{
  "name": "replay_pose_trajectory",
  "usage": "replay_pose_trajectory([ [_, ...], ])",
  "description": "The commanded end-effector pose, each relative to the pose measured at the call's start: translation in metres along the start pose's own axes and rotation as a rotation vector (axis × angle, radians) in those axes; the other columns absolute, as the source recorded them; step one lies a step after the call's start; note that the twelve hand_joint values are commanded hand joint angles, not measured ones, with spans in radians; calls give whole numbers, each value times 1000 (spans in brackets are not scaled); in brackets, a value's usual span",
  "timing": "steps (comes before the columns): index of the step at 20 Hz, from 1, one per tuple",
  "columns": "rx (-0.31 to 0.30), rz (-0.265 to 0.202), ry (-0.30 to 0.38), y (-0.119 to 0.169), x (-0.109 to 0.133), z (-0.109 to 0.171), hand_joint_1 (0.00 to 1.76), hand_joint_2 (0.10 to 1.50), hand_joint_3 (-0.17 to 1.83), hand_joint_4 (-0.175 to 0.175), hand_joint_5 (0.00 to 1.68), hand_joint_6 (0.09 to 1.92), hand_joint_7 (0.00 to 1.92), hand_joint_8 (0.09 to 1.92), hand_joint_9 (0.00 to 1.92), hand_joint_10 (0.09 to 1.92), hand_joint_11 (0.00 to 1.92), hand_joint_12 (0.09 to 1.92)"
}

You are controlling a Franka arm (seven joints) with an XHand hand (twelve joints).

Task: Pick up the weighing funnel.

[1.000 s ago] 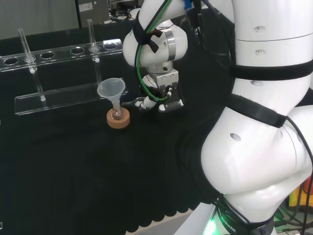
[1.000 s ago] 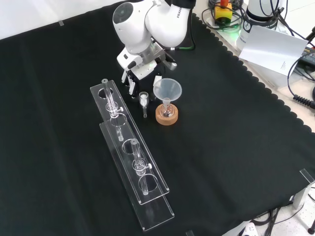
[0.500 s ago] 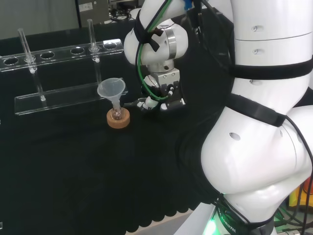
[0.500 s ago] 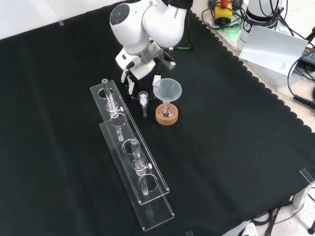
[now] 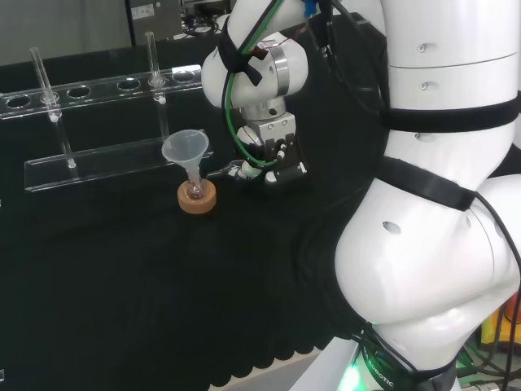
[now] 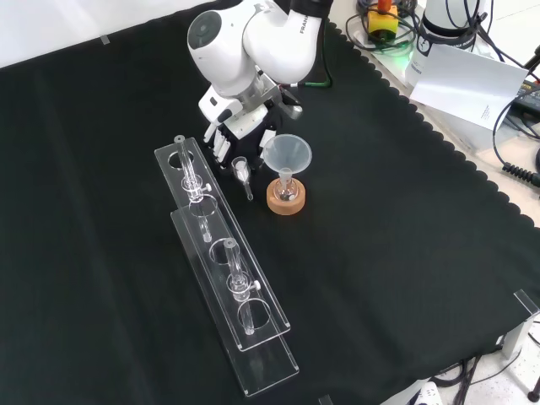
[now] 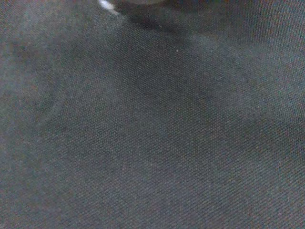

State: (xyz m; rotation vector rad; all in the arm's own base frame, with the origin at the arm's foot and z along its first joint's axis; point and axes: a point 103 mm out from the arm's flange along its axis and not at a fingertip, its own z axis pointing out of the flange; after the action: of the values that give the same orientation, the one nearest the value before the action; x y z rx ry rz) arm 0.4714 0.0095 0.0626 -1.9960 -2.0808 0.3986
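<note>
The hand (image 5: 264,159) is partly open. In the front view it sits low over the cloth (image 7: 152,143) with its tip end right at the wide end of the weighing funnel (image 6: 242,173), but the contact itself is hidden from us.

The arm reaches down steeply from above. Its last white link stands over the hand (image 6: 240,131), and the palm is turned down towards the bench. In the head view we see the hand just to the right of the funnel (image 5: 186,148).

The weighing funnel is a small clear piece with a round cup and a short thin stem. In the front view its cup is at the hand and its stem points towards the near side. It lies between the clear rack (image 6: 228,278) on the left and the funnel (image 6: 287,153) on the right. In the head view we make out its stem (image 5: 218,171) as a faint clear line reaching left from the hand, behind the cork ring (image 5: 198,200).
</note>
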Motion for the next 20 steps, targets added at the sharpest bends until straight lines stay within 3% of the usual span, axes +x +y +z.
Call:
replay_pose_trajectory([
  [1, -7, -4, 6, -3, 4, -2, 961, 1035, -175, -46, 542, 682, 581, 710, 771, 549, 408, 1287],
  [20, 0, -29, 0, 1, 8, 6, 979, 1005, -175, -52, 493, 577, 532, 713, 729, 577, 389, 1297],
])
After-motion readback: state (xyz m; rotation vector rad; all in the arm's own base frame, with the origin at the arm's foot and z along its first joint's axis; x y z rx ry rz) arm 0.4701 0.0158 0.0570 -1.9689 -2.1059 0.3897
